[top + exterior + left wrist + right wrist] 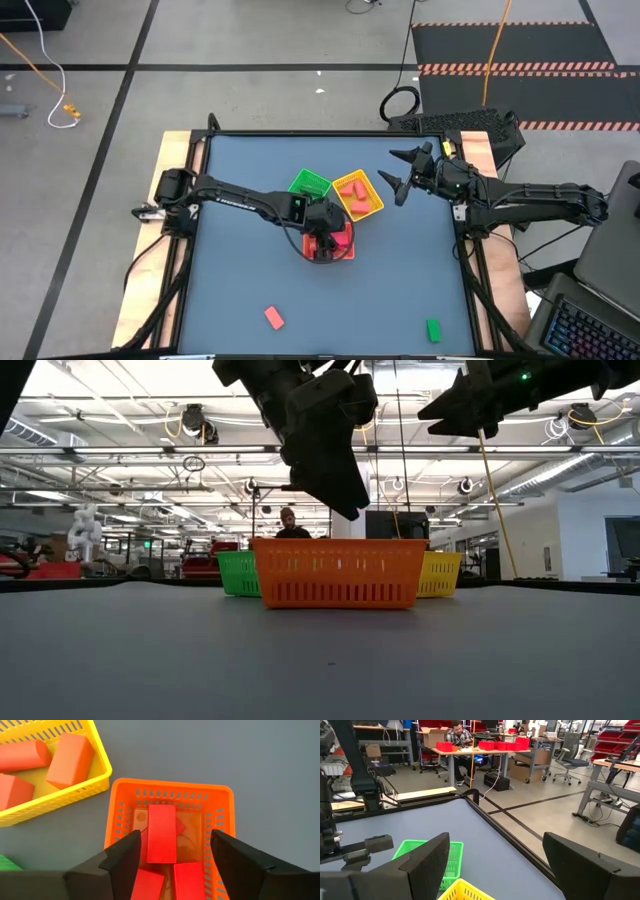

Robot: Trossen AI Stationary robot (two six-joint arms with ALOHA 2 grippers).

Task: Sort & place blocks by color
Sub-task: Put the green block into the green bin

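Observation:
My left gripper (322, 240) (172, 847) hangs open over the red-orange mesh tray (170, 795) (343, 250) at the table's middle, fingers pointing down into it and holding nothing. At least four red blocks lie in that tray: one long brick (161, 840) flat between my fingers' lines, one partly hidden under it and two more (147, 882) (189, 880) nearer me. The yellow tray (372, 208) (100, 777) beside it holds salmon-orange blocks (70, 760). The green tray (310, 185) stands at its far left. A pink-red block (274, 317) and a green block (433, 329) lie loose near the front edge. My right gripper (395, 170) waits open, raised, at the far right.
The three trays stand close together, touching or nearly so, in the table's middle (338, 573). Bare table lies to the left, right and front of them. A person (455, 732) sits at a desk in the room beyond the far edge.

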